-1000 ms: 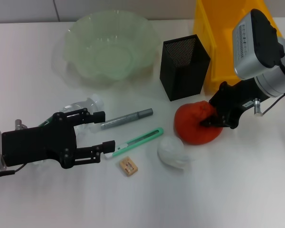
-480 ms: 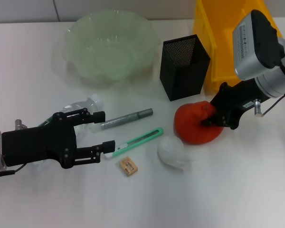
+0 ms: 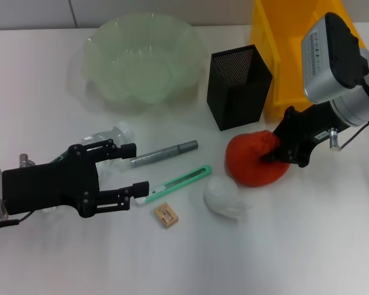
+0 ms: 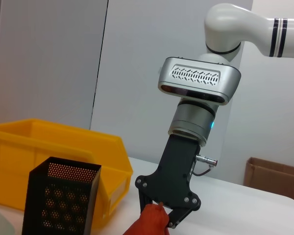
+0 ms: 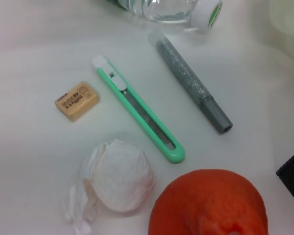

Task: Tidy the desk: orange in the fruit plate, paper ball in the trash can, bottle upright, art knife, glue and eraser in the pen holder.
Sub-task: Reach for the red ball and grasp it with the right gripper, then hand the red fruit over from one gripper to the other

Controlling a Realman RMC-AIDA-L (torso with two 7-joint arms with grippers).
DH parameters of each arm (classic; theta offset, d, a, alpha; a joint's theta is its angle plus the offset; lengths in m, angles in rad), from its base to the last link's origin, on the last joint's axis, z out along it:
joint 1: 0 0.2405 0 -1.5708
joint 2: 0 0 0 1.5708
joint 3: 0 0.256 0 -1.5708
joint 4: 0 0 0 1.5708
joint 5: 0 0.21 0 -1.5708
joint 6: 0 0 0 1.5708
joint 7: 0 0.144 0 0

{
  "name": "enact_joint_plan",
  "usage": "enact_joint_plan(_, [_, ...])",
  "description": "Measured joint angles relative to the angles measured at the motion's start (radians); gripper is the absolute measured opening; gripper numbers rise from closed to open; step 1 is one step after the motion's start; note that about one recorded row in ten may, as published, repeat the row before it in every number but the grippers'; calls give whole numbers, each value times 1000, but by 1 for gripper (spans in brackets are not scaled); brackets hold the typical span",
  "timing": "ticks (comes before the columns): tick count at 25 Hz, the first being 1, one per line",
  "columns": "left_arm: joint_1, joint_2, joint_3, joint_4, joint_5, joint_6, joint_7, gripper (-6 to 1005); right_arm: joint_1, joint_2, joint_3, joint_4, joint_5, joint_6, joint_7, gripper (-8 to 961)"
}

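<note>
The orange (image 3: 253, 163) lies on the table right of centre, and my right gripper (image 3: 275, 152) is shut on its upper right side. The left wrist view shows those fingers (image 4: 148, 198) pinching the orange (image 4: 148, 224). My left gripper (image 3: 135, 168) is open, low over the lying clear bottle (image 3: 107, 136), which it partly hides. The grey glue stick (image 3: 165, 153), green art knife (image 3: 179, 182), tan eraser (image 3: 166, 215) and white paper ball (image 3: 222, 195) lie between the arms. The right wrist view shows the eraser (image 5: 77, 100), knife (image 5: 137, 115), glue (image 5: 193, 85), paper ball (image 5: 118, 176) and orange (image 5: 208, 203).
The pale green fruit plate (image 3: 92, 46) stands at the back left. The black mesh pen holder (image 3: 238, 92) stands at the back centre, with the yellow bin (image 3: 289, 67) right behind it. A cardboard box (image 4: 274, 176) shows far off in the left wrist view.
</note>
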Motion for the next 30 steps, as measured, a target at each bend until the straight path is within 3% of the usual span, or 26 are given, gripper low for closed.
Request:
enact_joint_plan(8, [1,0,-3,2,0,0,0,657,-27,1,3,-54,28,-28,0,35])
enact_joint_plan(12, [2,0,-7,4,0,0,0,655,-120,-2,10,-201,178,-99,-10,35])
enact_joint_plan(14, [2,0,-8,4,0,1,-1,654,-135,-2,10,-218,198,-102,-14,34])
enact_joint_plan(17, [2,0,-10,4,0,1,-1,652,-232,0,26,-272,359,-107,-77,34])
enact_joint_plan(18, [2,0,-10,4,0,1,-1,652,-232,0,26,-272,359,-107,-77,34])
enact_joint_plan(21, [2,0,-18,4,0,2,-1,650,-296,-1,64,-255,494,-106,-154,34])
enact_joint_plan(24, [2,0,-20,4,-2,2,-1,649,-357,-4,98,-148,691,-108,-295,34])
enact_joint_plan(30, [2,-3,-43,7,-4,2,-1,646,-368,-5,202,46,813,-140,-455,34])
